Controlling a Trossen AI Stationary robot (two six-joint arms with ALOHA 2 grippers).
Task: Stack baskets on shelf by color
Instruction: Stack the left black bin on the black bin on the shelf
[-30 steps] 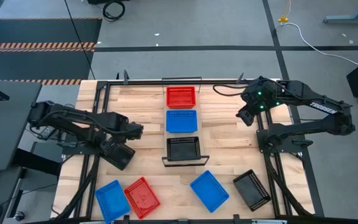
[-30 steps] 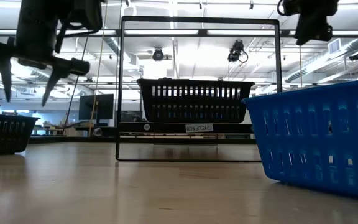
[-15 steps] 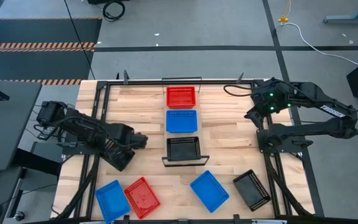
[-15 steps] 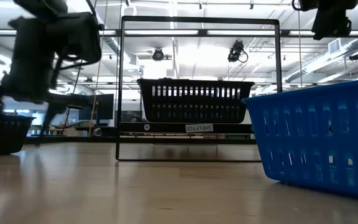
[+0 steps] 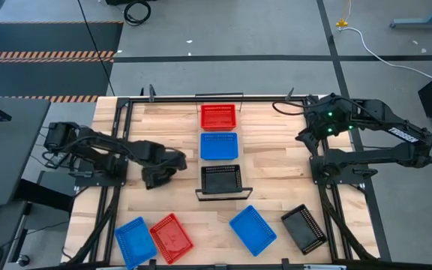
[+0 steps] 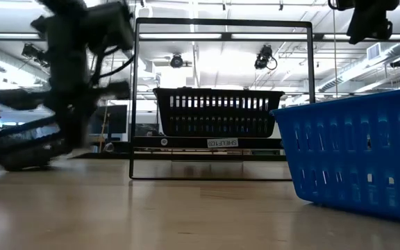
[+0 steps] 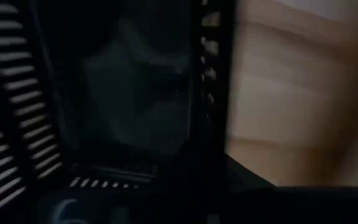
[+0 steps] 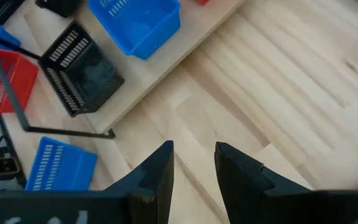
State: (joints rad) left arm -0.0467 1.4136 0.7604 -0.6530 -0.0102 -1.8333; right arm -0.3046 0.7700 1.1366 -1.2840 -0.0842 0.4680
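On the shelf (image 5: pixel 219 161) in the middle of the table stand a red basket (image 5: pixel 218 116), a blue basket (image 5: pixel 219 145) and a black basket (image 5: pixel 221 179) in a row. My left gripper (image 5: pixel 161 168) is at the table's left, shut on another black basket (image 5: pixel 154 178). That basket shows blurred and tilted in the low view (image 6: pixel 25 144), and its inside fills most of the left wrist view (image 7: pixel 135 93). My right gripper (image 8: pixel 194 168) hangs open and high over the far right of the table (image 5: pixel 306 139), with nothing between its fingers. My left gripper comes at the black basket from above. The gripper's own body hides the place of contact in the high view. The left wrist view shows the basket's floor and mesh walls (image 7: pixel 213 93) close up, with bare wood at the right. The basket hangs tilted below the gripper, low over the table.
Along the near edge lie a blue basket (image 5: pixel 135 240), a red one (image 5: pixel 172 238), a second blue one (image 5: pixel 252 229) and a black one (image 5: pixel 304 228). A thin black wire frame (image 5: pixel 223 193) stands at the shelf's near end. Bare wood lies between the shelf and either arm.
My left gripper has dropped onto the black basket at the table's left and shut on it. It has drawn the basket toward the shelf and the far edge, tipping it. My right gripper has drifted a little toward the right edge and up.
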